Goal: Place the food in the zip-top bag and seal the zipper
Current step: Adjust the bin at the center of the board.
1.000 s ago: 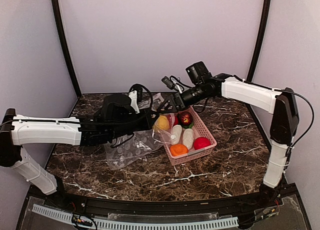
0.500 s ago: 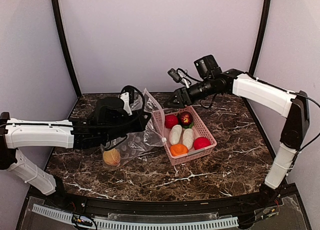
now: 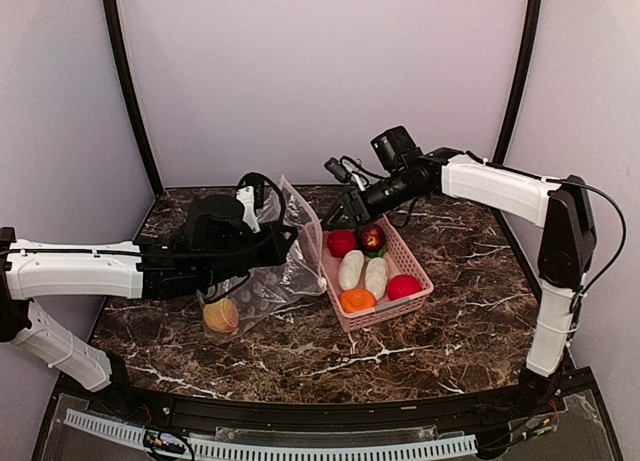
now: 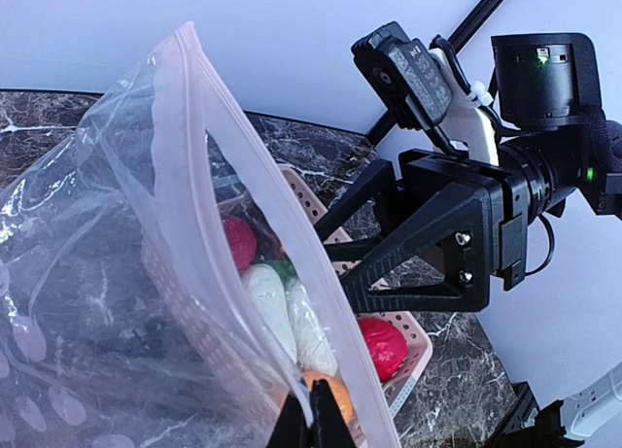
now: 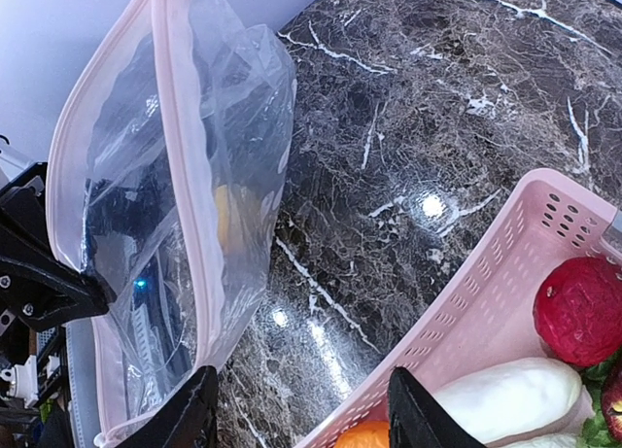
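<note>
My left gripper (image 3: 292, 244) is shut on the rim of the clear zip-top bag (image 3: 270, 281) and holds its mouth up and open. The pinkish zipper (image 4: 194, 176) runs along that rim. A yellowish-tan fruit (image 3: 222, 316) lies at the bag's bottom. My right gripper (image 3: 335, 213) is open and empty, above the pink basket's far left corner, next to the bag mouth. The basket (image 3: 415, 266) holds a red fruit (image 3: 342, 243), a dark maroon one (image 3: 372, 237), two white oblong ones (image 3: 351, 269), an orange one (image 3: 357, 300) and another red one (image 3: 403, 287).
In the right wrist view the bag (image 5: 146, 205) stands left of the basket rim (image 5: 486, 312), with dark marble table (image 5: 389, 176) between them. Purple walls and black corner posts close the back and sides.
One second ago my right gripper let go of the yellowish fruit at the bag mouth. The fruit dropped to the bag's bottom. The right gripper rose, then came back down toward the basket. The bag mouth is a little further left.
</note>
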